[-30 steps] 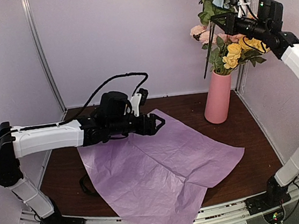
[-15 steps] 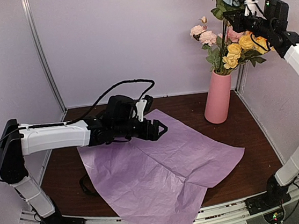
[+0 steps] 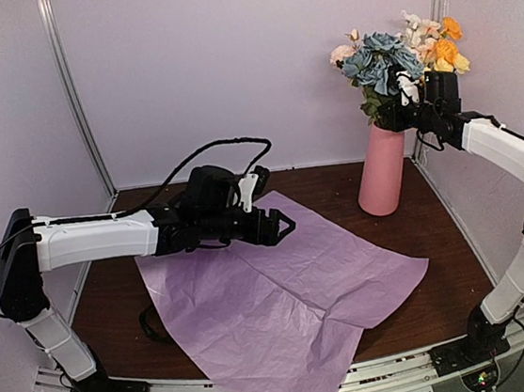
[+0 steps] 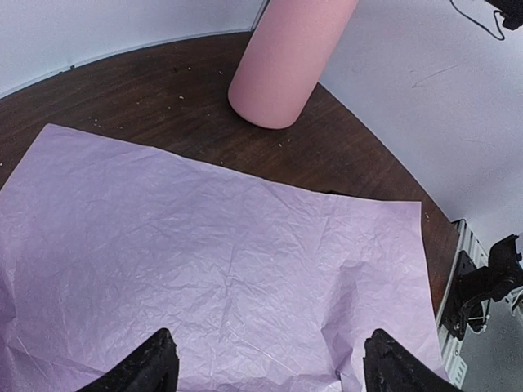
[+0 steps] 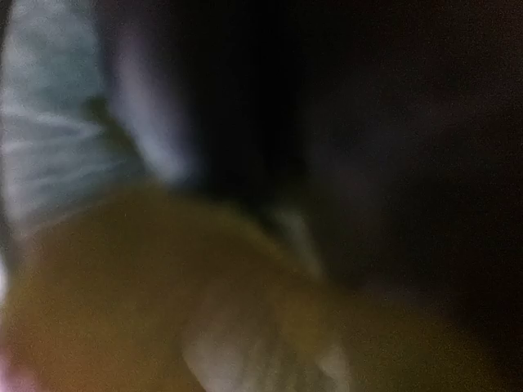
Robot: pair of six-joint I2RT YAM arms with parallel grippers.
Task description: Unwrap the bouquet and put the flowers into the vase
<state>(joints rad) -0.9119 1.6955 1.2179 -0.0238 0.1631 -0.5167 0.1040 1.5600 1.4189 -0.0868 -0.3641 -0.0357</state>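
The flowers, blue, pink, peach and orange, stand in the tall pink vase at the back right. My right gripper is pressed into the blooms just above the vase mouth, and its jaws are hidden among them. The right wrist view is dark and blurred, filled by a yellow bloom. The bouquet's lilac tissue paper lies spread flat on the table. My left gripper hovers open over the paper, with nothing between its fingertips. The vase base shows beyond the paper.
A black ribbon lies on the dark wooden table by the paper's left edge. White walls close in the back and both sides. The paper's front corner hangs over the near rail.
My right arm has come down with the flower stems, and the blooms now sit low in the vase. The left arm has sunk slightly, still open.
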